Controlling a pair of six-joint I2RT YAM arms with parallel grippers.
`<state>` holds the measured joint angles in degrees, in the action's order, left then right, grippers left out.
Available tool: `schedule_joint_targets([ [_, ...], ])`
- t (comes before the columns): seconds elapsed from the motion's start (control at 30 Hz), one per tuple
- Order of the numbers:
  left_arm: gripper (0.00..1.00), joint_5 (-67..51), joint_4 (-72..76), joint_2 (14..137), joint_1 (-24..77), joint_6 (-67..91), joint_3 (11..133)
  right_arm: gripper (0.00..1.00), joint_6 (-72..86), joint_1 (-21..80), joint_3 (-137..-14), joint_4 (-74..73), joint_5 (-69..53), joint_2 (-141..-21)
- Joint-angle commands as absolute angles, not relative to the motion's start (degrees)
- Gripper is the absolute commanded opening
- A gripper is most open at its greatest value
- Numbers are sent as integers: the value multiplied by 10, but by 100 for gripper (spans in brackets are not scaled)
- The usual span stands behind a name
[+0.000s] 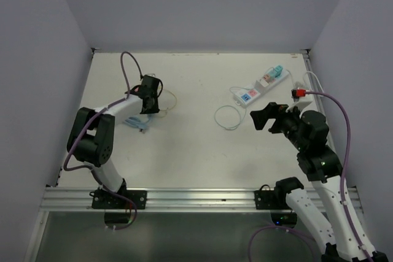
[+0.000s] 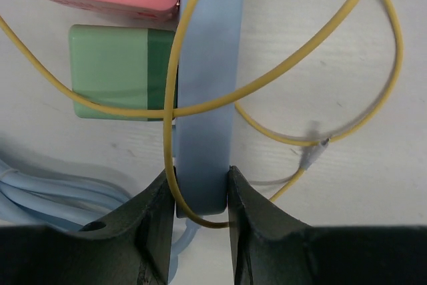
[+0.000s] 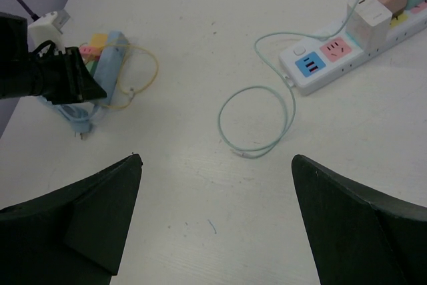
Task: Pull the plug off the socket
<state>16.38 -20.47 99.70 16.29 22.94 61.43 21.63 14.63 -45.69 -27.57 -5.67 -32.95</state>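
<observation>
Blue socket strip (image 2: 203,98) lies on the table's (image 1: 184,151) left side, its long axis running straight away from the left pincer (image 2: 198,195), which clamps its near end (green plug (image 2: 120,71) on its flank). Right pincer (image 3: 213,218) hangs wide open, holding nothing.

Green plug (image 2: 110,71) (beside blue socket strip (image 2: 207,98))

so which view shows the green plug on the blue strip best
The left wrist view: the green plug fills the upper left, plugged into the side of the blue strip that the left gripper pinches. The right wrist view shows only a small coloured cluster behind that gripper; the top view hides the plug under the arm.
</observation>
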Motion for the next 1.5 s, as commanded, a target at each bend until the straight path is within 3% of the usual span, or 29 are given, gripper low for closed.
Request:
schedule_joint_targets([
  [0.0, 3, 124, -203, 951, 226, 314, 582, 99, 219, 148, -450, -244, -93, -341],
  [0.13, 13, 145, -206, 933, 324, 370, 564, 99, 223, 148, -446, -240, -98, -354],
  [0.23, 31, 127, -197, 928, 374, 392, 566, 99, 227, 148, -440, -233, -113, -368],
  [0.3, 37, 111, -191, 924, 395, 399, 571, 99, 228, 147, -436, -229, -122, -378],
  [0.4, 60, 78, -196, 902, 409, 403, 579, 99, 224, 148, -435, -227, -143, -389],
  [0.43, 75, 76, -204, 892, 410, 405, 581, 99, 222, 148, -434, -224, -150, -393],
  [0.53, 88, 74, -221, 845, 412, 406, 588, 99, 225, 148, -433, -214, -176, -407],
  [0.63, 95, 67, -249, 808, 410, 395, 604, 99, 240, 150, -433, -203, -192, -433],
  [0.77, 100, 63, -296, 774, 407, 356, 646, 99, 258, 177, -422, -179, -178, -472],
  [0.9, 100, 25, -316, 731, 340, 296, 650, 99, 286, 241, -407, -151, -89, -511],
  [1.1, 99, -14, -312, 698, 187, 232, 608, 99, 343, 357, -426, -94, 10, -622],
  [1.33, 96, -10, -264, 664, 117, 206, 506, 98, 378, 463, -494, -49, 167, -763],
  [1.47, 96, -22, -254, 668, 85, 195, 486, 93, 394, 491, -553, -26, 217, -844],
])
